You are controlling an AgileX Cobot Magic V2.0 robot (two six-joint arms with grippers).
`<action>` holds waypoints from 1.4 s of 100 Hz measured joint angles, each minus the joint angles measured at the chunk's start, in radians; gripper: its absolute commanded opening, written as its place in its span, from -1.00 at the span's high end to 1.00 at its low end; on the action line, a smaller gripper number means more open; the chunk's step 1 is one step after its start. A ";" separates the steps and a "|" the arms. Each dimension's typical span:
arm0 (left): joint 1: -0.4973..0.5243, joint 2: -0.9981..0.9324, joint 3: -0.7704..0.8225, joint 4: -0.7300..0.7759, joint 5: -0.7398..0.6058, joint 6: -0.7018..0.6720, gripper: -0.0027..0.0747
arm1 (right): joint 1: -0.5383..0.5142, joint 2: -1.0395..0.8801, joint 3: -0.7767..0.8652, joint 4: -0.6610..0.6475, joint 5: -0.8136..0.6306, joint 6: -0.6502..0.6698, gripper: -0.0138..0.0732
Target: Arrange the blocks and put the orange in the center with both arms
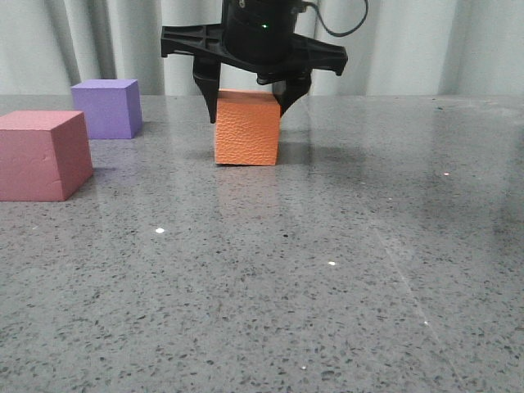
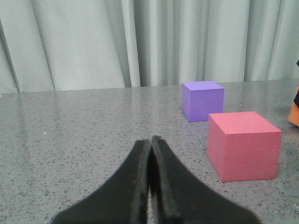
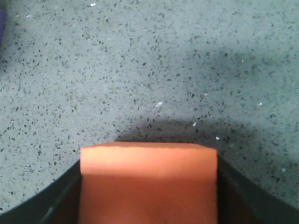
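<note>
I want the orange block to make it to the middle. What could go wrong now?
The right gripper only pinches the top of the orange block, so it might slip or tip when lifted. The pink block and purple block sit close on the left, so a sideways move could bump them.

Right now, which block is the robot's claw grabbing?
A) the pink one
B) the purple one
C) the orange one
C: the right claw has one finger on each side of the orange block, while the purple block and pink block sit apart, untouched.
</note>
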 measured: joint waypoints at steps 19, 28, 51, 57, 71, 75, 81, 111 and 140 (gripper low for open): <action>0.000 0.000 0.000 0.000 0.000 0.000 0.98 | 0.000 0.002 -0.002 -0.002 0.002 0.001 -0.81; 0.000 0.000 0.000 0.000 0.000 0.000 0.98 | 0.000 0.003 -0.020 -0.002 0.022 0.002 -0.84; 0.000 0.000 0.000 0.000 0.000 0.000 0.98 | 0.000 -0.004 -0.115 -0.002 0.068 -0.078 -0.82; 0.000 0.000 0.000 0.000 0.000 0.000 0.98 | 0.000 -0.024 -0.125 -0.002 0.070 -0.134 -0.82; 0.000 0.000 0.000 0.000 0.000 0.000 0.98 | -0.014 -0.102 -0.130 -0.002 0.070 -0.239 -0.82; 0.000 0.000 0.000 0.000 0.000 0.000 0.98 | -0.025 -0.127 -0.127 -0.002 0.067 -0.263 -0.82; 0.000 0.000 0.000 0.000 0.000 0.000 0.98 | -0.044 -0.177 -0.107 -0.002 0.061 -0.303 -0.82; 0.000 0.000 0.000 0.000 0.000 0.000 0.98 | -0.216 -0.487 0.210 -0.006 0.007 -0.401 -0.82; 0.000 0.000 0.000 0.000 0.000 0.000 0.98 | -0.404 -0.895 0.671 -0.016 -0.106 -0.404 -0.07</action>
